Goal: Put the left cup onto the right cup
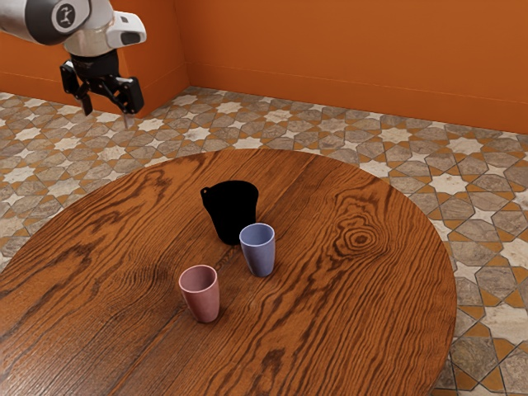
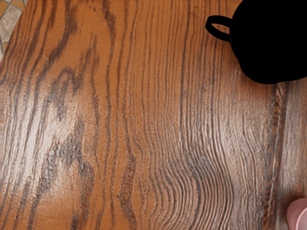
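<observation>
Pink tapered cup (image 1: 200, 293) stands upright near the blue cup (image 1: 257, 248); the gripper (image 1: 106, 114) hangs well apart, fingers spread.

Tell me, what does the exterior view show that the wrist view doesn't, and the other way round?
The exterior view adds the open gripper high up at the exterior view's left, the blue cup and the orange wall. The wrist view adds a straight-down close look at the grain of the table beside the black mug. Both share that table, the mug, the pink cup and some tiled floor.
</observation>
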Controlling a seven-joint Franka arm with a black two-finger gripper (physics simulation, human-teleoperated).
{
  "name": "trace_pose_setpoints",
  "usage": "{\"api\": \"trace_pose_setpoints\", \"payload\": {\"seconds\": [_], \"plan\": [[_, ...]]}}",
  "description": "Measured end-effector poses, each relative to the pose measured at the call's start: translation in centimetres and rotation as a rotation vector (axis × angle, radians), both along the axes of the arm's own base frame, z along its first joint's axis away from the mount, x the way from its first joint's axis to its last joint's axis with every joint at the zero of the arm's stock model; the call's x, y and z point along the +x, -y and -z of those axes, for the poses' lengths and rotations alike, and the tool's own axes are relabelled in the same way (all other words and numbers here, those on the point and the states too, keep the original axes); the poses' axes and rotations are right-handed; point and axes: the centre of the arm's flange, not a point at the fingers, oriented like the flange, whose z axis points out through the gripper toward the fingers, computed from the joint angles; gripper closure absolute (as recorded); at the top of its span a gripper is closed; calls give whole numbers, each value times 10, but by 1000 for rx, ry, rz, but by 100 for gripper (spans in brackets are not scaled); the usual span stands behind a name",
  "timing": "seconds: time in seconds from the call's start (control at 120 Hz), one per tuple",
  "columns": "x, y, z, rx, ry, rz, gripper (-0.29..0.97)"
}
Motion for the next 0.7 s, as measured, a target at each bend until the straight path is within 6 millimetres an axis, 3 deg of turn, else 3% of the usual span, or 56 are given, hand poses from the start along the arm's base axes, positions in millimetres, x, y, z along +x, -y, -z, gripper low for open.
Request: {"api": "trace_pose_setpoints", "payload": {"seconds": [0.183,0.233,0.533,0.7], "plan": [[-1,3,1,-3,5,-5,0],[-2,8,9,-6,-10,2,0],[-20,29,130,-93,-237,3,0],[-30,56,189,-127,-289,38,0]]}}
